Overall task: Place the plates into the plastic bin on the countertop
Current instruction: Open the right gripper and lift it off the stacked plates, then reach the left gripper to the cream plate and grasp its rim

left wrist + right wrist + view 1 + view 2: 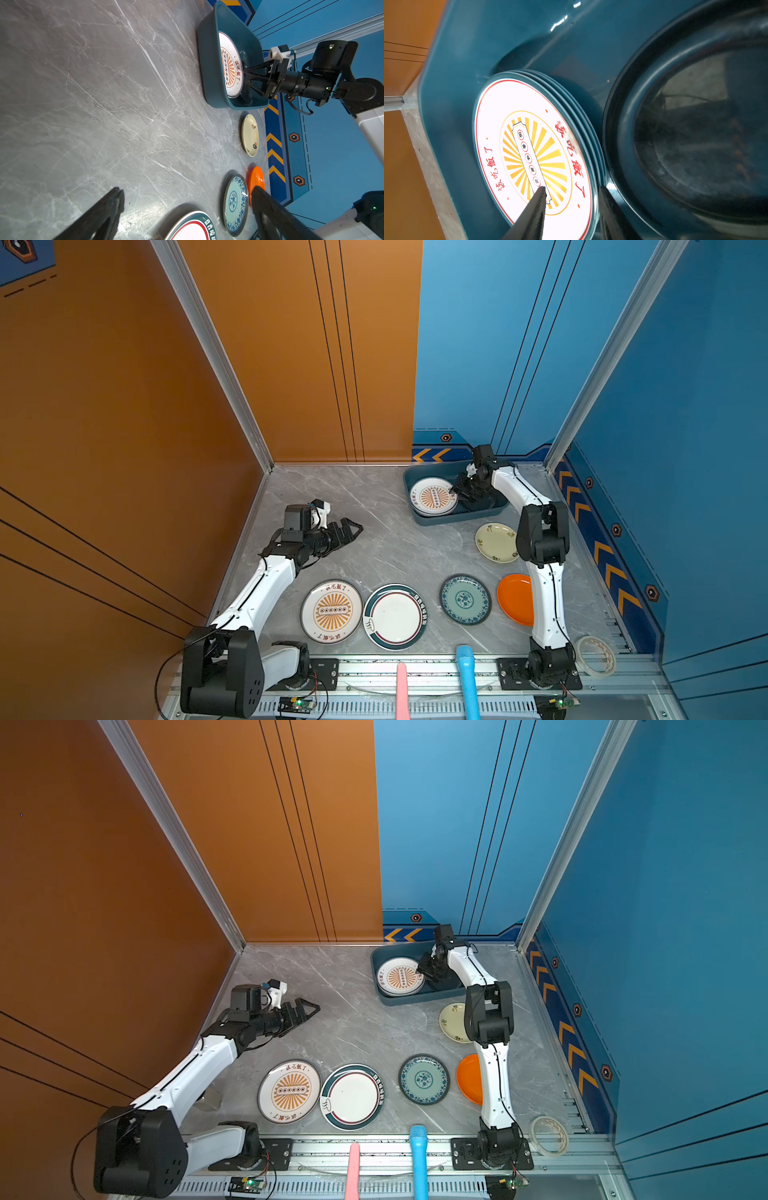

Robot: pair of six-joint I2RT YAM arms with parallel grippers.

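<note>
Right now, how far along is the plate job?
Done: sunburst stack and black plate in the bin. In hand: nothing; right jaws apart over that stack, left jaws open, empty. Left on the countertop: sunburst plate, teal-rimmed plate, blue plate, orange plate, cream plate.

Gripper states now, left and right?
Left gripper: open, holding nothing.
Right gripper: open, astride the rim of the top sunburst plate in the bin, not clamped.

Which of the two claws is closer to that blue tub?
Right. The right gripper reaches inside the plastic bin, fingers over its stacked plates; the left gripper is far off across the countertop.
</note>
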